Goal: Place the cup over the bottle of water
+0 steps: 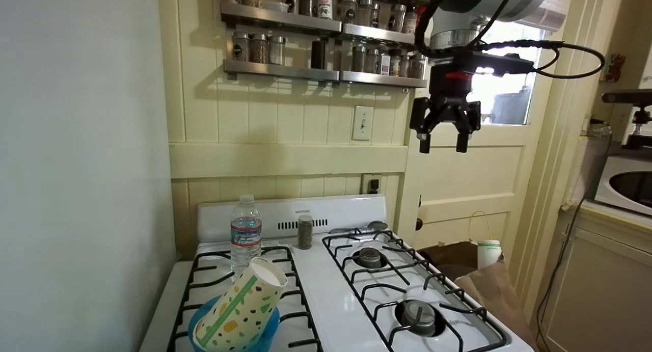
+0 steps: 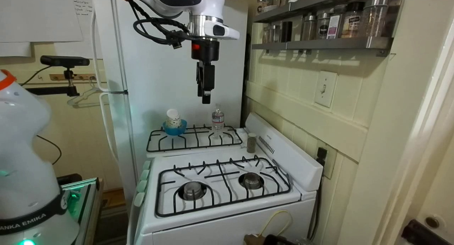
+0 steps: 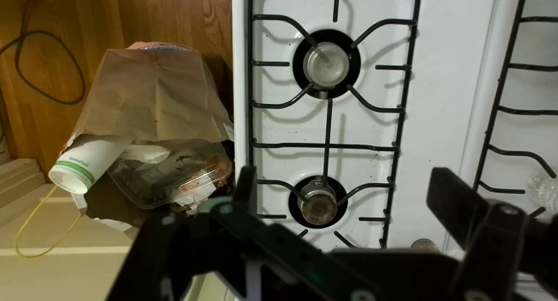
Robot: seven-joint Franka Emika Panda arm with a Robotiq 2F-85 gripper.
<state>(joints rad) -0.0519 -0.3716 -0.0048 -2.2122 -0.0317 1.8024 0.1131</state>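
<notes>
Claw [image 1: 443, 144] is hanging high on the right in an exterior view, well above the bench [image 1: 316, 275]; I'm seeing its fingers [image 3: 455, 203] spread wide, released. Speckled cup [image 1: 239, 308] is leaning in the blue bowl [image 2: 174, 132] toward the near end of the left grate [image 1: 302, 292], tilted, white end up. Bottle of water [image 1: 246, 234] is standing upright toward that grate's far end, apart from the bowl. Spice jar [image 1: 304, 233] is standing right of it, near the back panel [image 1: 351, 209]. Brown bag [image 1: 496, 293] is sitting past the bench's right edge. Wrist view is looking down on the right grate [image 3: 328, 145].
</notes>
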